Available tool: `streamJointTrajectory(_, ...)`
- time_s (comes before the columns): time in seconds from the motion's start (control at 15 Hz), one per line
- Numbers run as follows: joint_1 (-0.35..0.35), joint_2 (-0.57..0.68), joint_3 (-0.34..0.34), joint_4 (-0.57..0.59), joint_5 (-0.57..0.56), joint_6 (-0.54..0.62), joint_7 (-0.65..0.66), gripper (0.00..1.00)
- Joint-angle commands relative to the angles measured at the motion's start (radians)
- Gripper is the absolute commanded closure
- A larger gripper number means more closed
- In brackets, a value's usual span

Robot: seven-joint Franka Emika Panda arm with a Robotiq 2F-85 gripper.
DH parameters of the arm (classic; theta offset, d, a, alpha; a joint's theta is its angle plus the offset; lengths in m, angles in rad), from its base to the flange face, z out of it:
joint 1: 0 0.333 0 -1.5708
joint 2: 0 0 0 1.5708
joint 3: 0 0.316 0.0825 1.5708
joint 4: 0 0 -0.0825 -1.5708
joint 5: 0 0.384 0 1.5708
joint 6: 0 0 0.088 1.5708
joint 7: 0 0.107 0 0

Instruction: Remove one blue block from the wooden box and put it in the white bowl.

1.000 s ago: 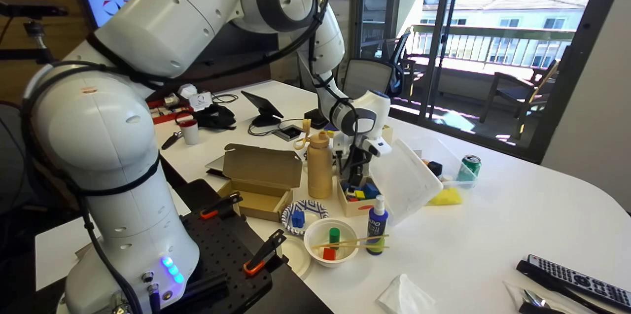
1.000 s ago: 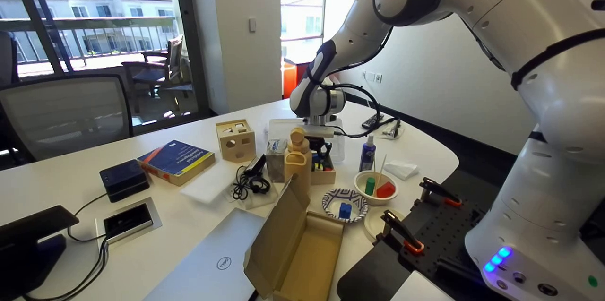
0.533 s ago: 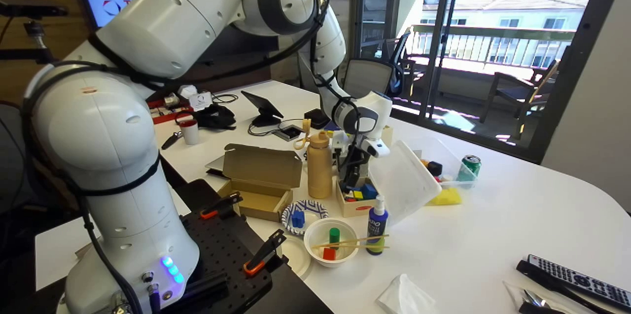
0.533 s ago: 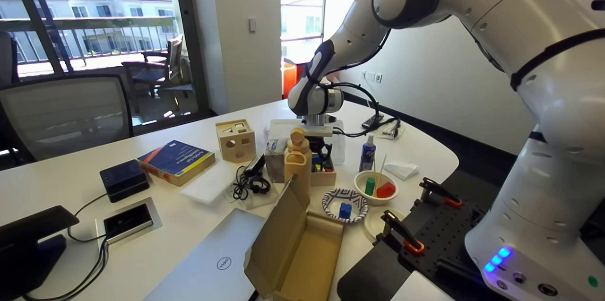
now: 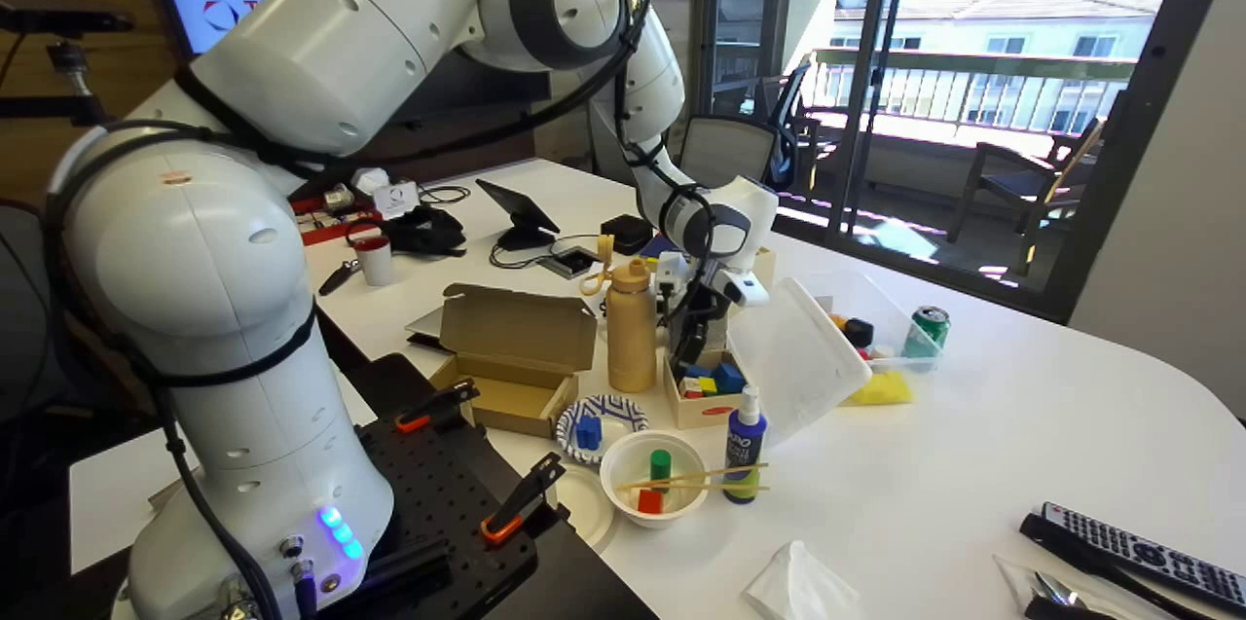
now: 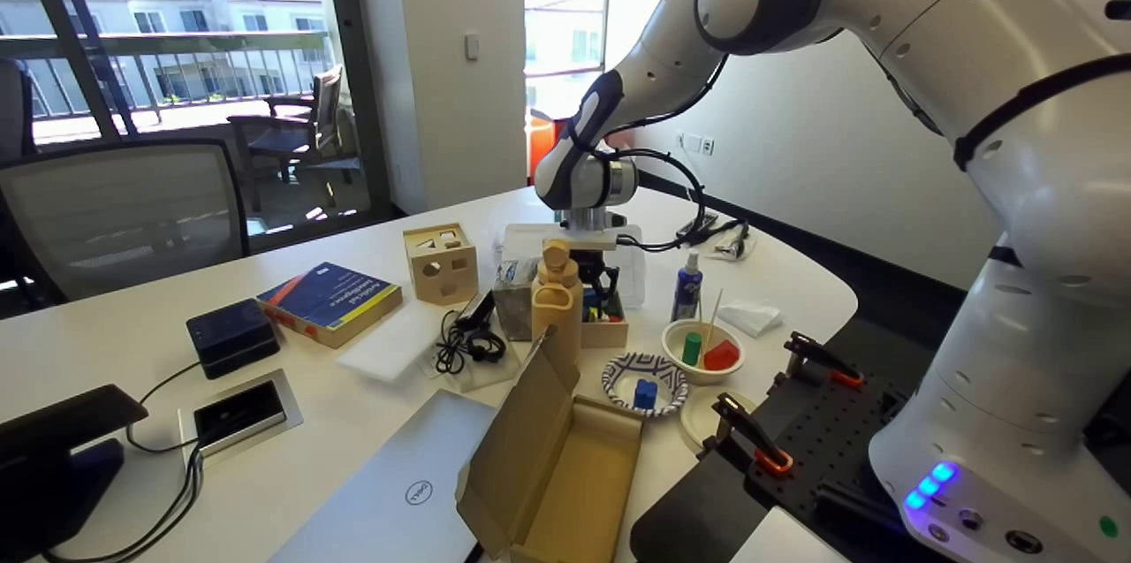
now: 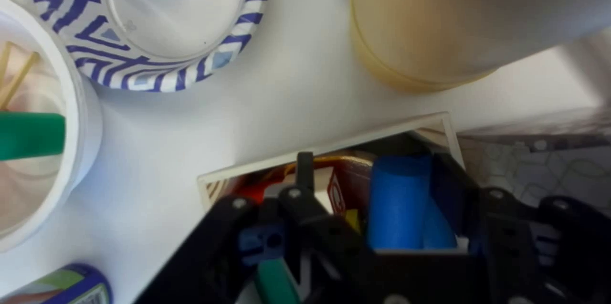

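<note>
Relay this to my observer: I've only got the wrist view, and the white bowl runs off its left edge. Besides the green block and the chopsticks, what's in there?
Observer: A red block, visible in both exterior views.
Operator: That blue bottle at my bottom left, what's on its top?
Observer: A white spray nozzle.
Operator: And the tan bottle, how tall is it?
Observer: It stands clearly taller than the wooden box.
</note>
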Motion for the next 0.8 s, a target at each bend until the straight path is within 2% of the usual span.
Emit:
streamJointTrajectory(0.0, 0.015, 0.022, -0.014, 0.027, 0.007, -0.022, 0.033, 0.33)
streamJointTrajectory(0.53, 0.017, 0.043, -0.017, 0.032, 0.006, -0.024, 0.04, 0.36)
streamJointTrajectory(0.67, 0.016, 0.044, -0.018, 0.031, 0.006, -0.025, 0.042, 0.46)
streamJointTrajectory(0.73, 0.015, 0.044, -0.018, 0.03, 0.007, -0.029, 0.046, 0.58)
